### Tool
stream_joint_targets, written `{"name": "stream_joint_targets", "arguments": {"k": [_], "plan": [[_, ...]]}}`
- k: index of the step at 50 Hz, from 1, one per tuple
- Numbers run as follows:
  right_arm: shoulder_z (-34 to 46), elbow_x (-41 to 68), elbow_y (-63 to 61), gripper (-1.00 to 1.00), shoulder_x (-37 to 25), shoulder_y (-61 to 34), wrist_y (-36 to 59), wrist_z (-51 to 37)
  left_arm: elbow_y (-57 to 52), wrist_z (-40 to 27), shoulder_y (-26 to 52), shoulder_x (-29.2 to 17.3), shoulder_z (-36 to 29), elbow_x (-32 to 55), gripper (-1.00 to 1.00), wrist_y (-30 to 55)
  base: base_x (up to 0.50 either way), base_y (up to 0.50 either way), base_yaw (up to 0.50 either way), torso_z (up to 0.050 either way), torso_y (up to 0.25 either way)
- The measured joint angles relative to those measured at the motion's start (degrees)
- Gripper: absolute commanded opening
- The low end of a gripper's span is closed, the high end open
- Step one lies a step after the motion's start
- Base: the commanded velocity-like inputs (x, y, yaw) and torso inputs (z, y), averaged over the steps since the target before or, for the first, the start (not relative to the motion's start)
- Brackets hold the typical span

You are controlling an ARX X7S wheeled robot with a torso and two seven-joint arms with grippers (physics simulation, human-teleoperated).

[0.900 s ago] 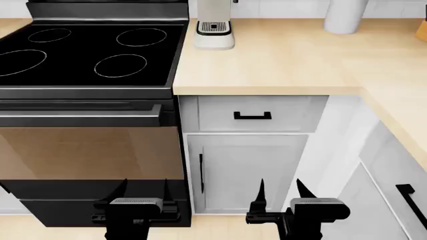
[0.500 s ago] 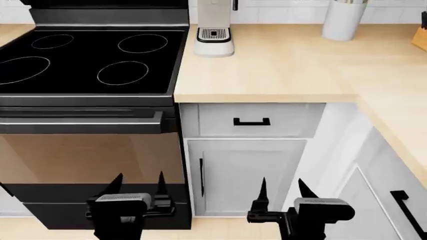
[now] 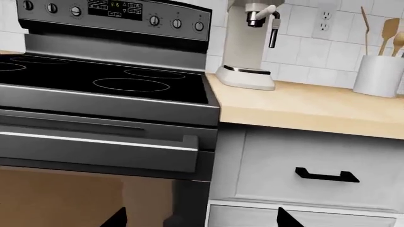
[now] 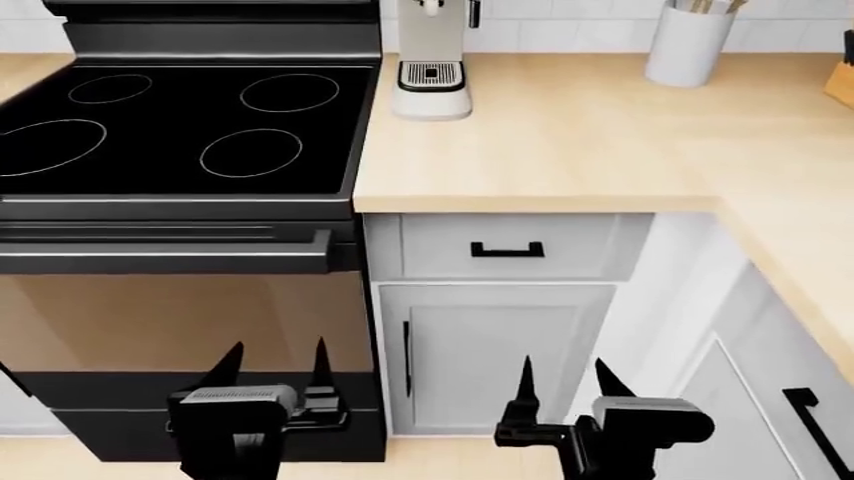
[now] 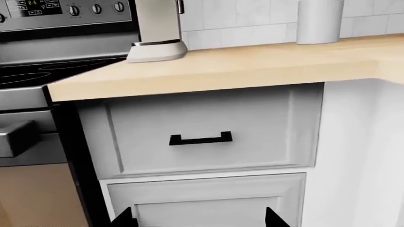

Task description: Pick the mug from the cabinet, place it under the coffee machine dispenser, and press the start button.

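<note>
Both grippers hanging low before the closed cabinets; mug not in view.

Left gripper (image 4: 274,370) is hanging with fingers spread wide, holding nothing; right gripper (image 4: 558,382) likewise; the coffee machine dispenser (image 3: 256,16) is sitting above the drip tray (image 4: 430,75) at the countertop's (image 4: 561,140) rear left edge, beside the stove (image 4: 174,125); the white container (image 4: 689,42) is standing near the rear edge.
</note>
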State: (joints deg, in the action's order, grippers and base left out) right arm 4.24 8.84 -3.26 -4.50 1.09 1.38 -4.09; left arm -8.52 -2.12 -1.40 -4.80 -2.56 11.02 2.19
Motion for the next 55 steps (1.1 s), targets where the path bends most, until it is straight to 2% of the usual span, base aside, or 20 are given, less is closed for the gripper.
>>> {"name": "stream_joint_targets", "arguments": {"k": [22, 26, 30, 33, 37, 40, 44, 48, 51, 55], "plan": [[2.4, 0.0, -0.1, 1.0, -1.5, -0.3, 0.4, -2.2, 1.0, -2.7, 0.8, -0.8, -0.6, 2.1, 1.0, 0.0, 0.2, 0.47, 0.0, 0.0, 0.0], [2.7, 0.3, -0.9, 1.0, -1.7, -0.2, 0.5, -2.5, 0.0, -2.9, 0.6, -1.4, -0.6, 2.5, 1.0, -0.2, 0.04, 0.08, 0.0, 0.0, 0.0], [2.9, -0.2, -6.9, 1.0, -2.6, 0.6, 2.4, -3.5, -4.3, -3.4, 0.9, -2.5, -0.2, 3.7, 1.0, 1.1, 0.0, 0.0, 0.0, 0.0, 0.0], [2.0, 0.8, -17.2, 1.0, -4.9, -2.2, 9.3, -5.5, -9.7, -5.0, 4.9, -4.3, 1.5, 6.0, 1.0, 5.0, 0.0, 0.0, 0.0, 0.0, 0.0], [0.8, 11.0, -28.2, 1.0, -14.3, -15.0, 25.4, -15.9, -12.7, -8.0, 18.5, -7.7, 2.8, 8.2, 1.0, 13.0, 0.0, 0.0, 0.0, 0.0, 0.0], [3.6, 19.7, -28.0, 1.0, -19.1, -29.4, 35.5, -20.5, -7.3, -8.6, 31.9, -9.2, 1.3, 7.3, 1.0, 16.0, 0.0, 0.0, 0.0, 0.0, 0.0], [8.4, 25.9, -19.5, 1.0, -21.6, -53.0, 43.3, -21.3, 7.9, -8.0, 49.7, -9.3, -1.0, 5.1, 1.0, 14.9, 0.0, 0.0, 0.0, 0.0, 0.0], [12.3, 28.8, -7.3, 1.0, -21.4, -75.2, 47.4, -19.8, 29.0, -7.0, 64.5, -8.7, -2.5, 3.1, 1.0, 11.2, 0.0, 0.0, 0.0, 0.0, 0.0], [14.6, 29.9, 1.6, 1.0, -20.7, -87.5, 49.0, -18.2, 43.2, -6.4, 72.0, -8.5, -3.1, 1.5, 1.0, 9.5, 0.0, 0.0, 0.0, 0.0, 0.0], [17.4, 30.3, 11.7, 1.0, -19.8, -99.4, 49.8, -15.9, 56.5, -5.5, 78.7, -8.3, -3.7, -0.6, 1.0, 8.0, 0.0, 0.0, 0.0, 0.0, 0.0]]}}
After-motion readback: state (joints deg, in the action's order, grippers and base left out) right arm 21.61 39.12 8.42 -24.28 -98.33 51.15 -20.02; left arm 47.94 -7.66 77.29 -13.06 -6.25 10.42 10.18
